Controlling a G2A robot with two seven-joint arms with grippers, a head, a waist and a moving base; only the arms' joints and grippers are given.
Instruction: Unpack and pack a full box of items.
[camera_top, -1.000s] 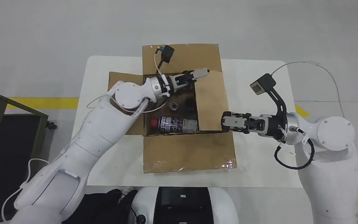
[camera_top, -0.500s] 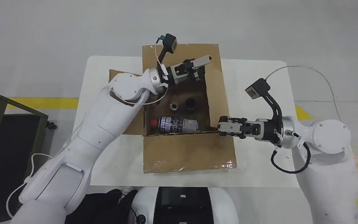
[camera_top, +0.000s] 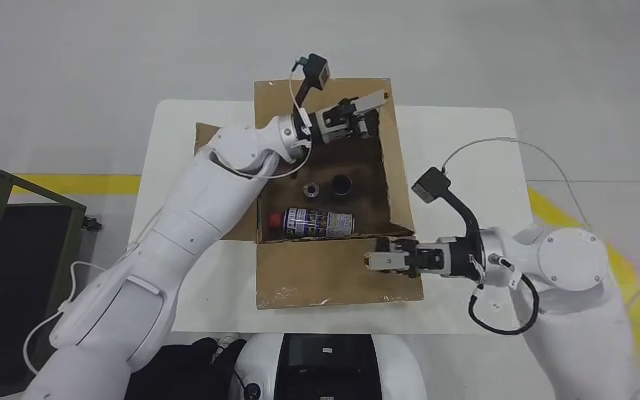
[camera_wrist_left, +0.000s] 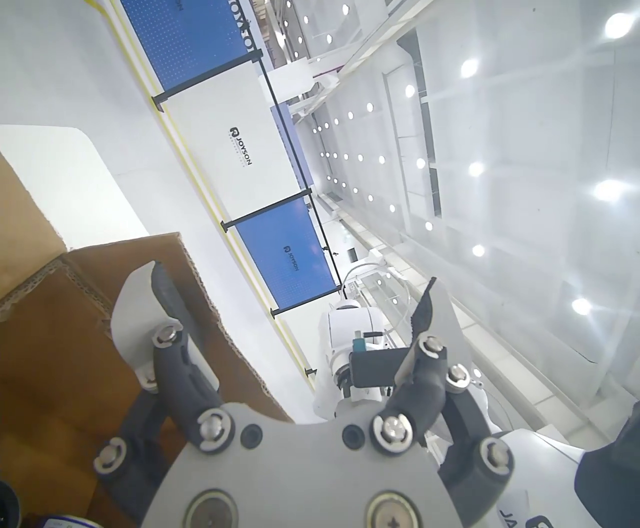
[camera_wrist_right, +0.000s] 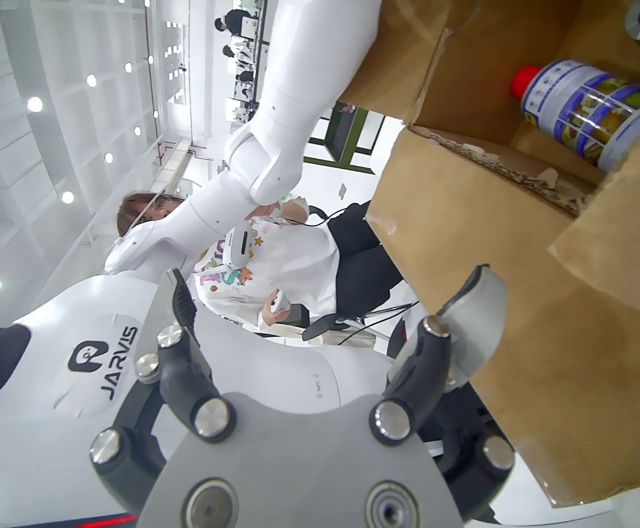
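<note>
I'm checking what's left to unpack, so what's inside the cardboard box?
A red-capped can lies on its side, and two small dark round items sit beyond it. The left arm covers the far end of the box, so anything there is hidden.

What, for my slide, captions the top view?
Left claw and right claw, both open, at flaps of the box; can inside.

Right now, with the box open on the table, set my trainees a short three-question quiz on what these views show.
1. Fill in: the bottle lying in the box has a ___ cap.
2. True or false: the right claw is shut on the bottle.
3. The left claw is: A open and empty; B shut on the bottle; C shut on a flap.
Key: 1 red; 2 false; 3 A.
</note>
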